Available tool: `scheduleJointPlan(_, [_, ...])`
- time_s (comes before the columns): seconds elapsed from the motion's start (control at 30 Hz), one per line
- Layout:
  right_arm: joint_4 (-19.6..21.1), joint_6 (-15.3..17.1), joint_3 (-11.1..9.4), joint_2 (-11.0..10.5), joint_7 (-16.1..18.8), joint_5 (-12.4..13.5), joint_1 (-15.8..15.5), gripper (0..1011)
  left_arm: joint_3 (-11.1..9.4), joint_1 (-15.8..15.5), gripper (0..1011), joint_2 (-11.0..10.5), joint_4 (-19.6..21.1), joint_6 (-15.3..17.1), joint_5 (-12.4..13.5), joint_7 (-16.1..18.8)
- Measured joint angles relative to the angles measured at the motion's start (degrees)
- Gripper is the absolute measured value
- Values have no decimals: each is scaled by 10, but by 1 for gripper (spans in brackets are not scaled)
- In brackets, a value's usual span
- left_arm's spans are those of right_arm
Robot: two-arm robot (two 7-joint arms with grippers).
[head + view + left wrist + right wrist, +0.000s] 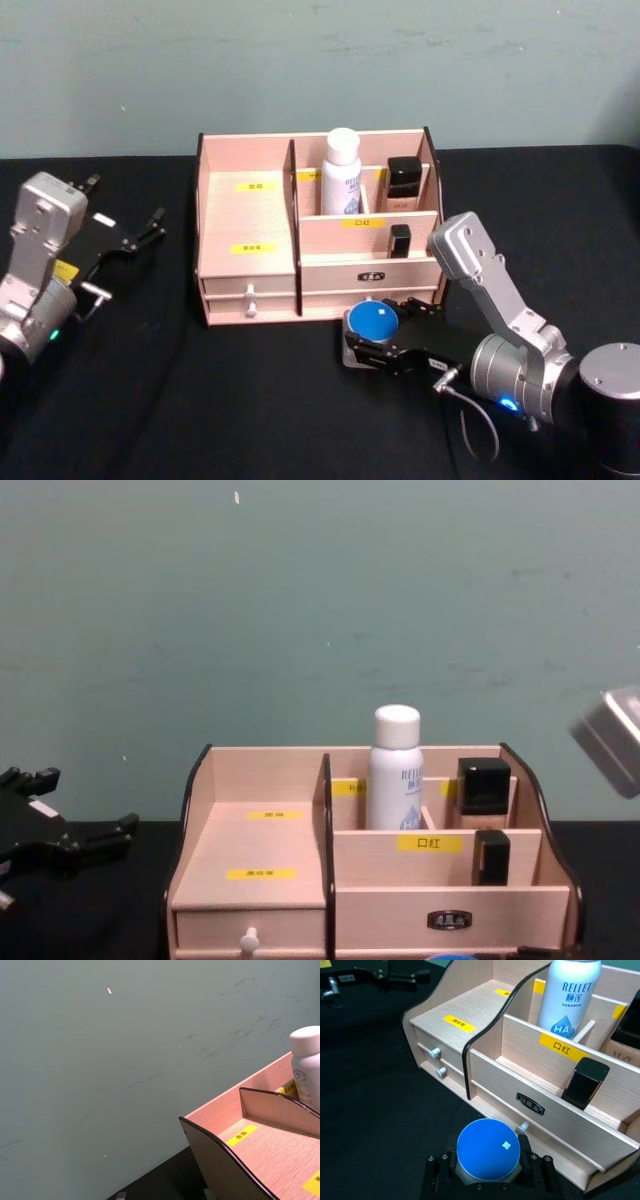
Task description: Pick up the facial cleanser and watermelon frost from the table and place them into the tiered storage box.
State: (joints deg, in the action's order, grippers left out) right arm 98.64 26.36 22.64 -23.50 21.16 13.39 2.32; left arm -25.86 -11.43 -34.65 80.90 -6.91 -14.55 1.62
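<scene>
The tiered storage box (pixel 245 215) (pixel 250 1155) (pixel 470 1010) (pixel 260 865) of pale wood stands at the middle of the black table. A white bottle with blue print, the facial cleanser (pixel 341 170) (pixel 306 1070) (pixel 570 995) (pixel 396 770), stands upright in a rear compartment. My right gripper (pixel 375 332) (pixel 487 1156) is just in front of the box's drawers, shut on a round blue-lidded tin, the watermelon frost (pixel 374 320) (pixel 487 1149). My left gripper (pixel 140 232) (pixel 70 840) hangs open and empty to the left of the box.
A black case (pixel 404 178) (pixel 483 785) stands in the rear right compartment and a smaller black one (pixel 400 238) (pixel 585 1082) in the tier below. Three drawer knobs (pixel 436 1062) stick out at the box's front. A teal wall rises behind the table.
</scene>
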Motion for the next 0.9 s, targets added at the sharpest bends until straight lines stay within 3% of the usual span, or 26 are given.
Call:
scheduleJointPlan(0.43, [39,-2,7,-16,15,19,14,729,0,0,1001,0,0,0,0,0])
scheduleJointPlan(0.7, [57,7,26,-12,24,25,62,729,0,0,1001,0,0,0,0,0])
scheduleJointPlan(0.9, [40,13,51,6,25,24,106,729,0,0,1001,0,0,0,0,0])
